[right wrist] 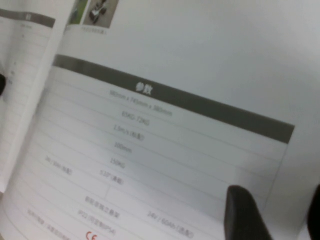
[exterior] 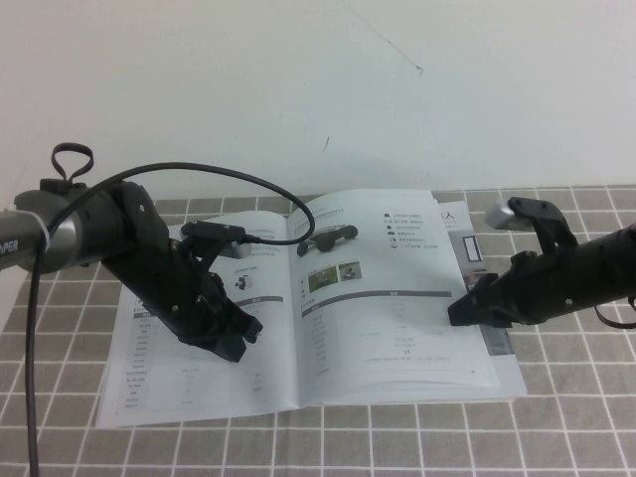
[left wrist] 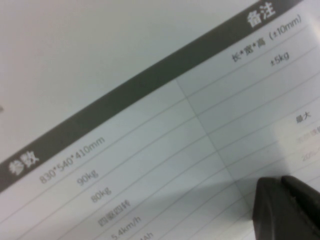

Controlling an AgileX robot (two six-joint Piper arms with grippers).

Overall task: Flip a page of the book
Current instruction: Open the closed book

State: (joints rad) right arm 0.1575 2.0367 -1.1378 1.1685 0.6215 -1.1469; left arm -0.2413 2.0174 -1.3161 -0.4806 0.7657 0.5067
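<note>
Right gripper: the right gripper [exterior: 465, 310] sits low at the right edge of the book [exterior: 308, 388], over the outer margin of the right-hand leaf; its wrist camera shows two dark fingertips [right wrist: 244, 215] set apart with bare paper between them, so it holds nothing.
Likely purpose: placed at the free edge, it appears ready to catch and lift the page [exterior: 393, 298].
Left gripper: the left gripper [exterior: 237, 338] presses down on the left-hand leaf, near the middle of that side; it is closed, holding nothing. One dark tip [left wrist: 287, 207] shows against a table printed there.
Likely purpose: it seems to pin the left half so the book does not slide.
Page: lies flat on the right half, a grey-barred table across it, small vehicle photos above.
Book: open on a checked tablecloth [exterior: 556, 437], spine running near to far.
Surroundings: a black cable [exterior: 229, 177] arcs over the far left of the book; a white wall stands behind.
Obstacles: the cable hangs above the spine, where a turning leaf could brush it.
</note>
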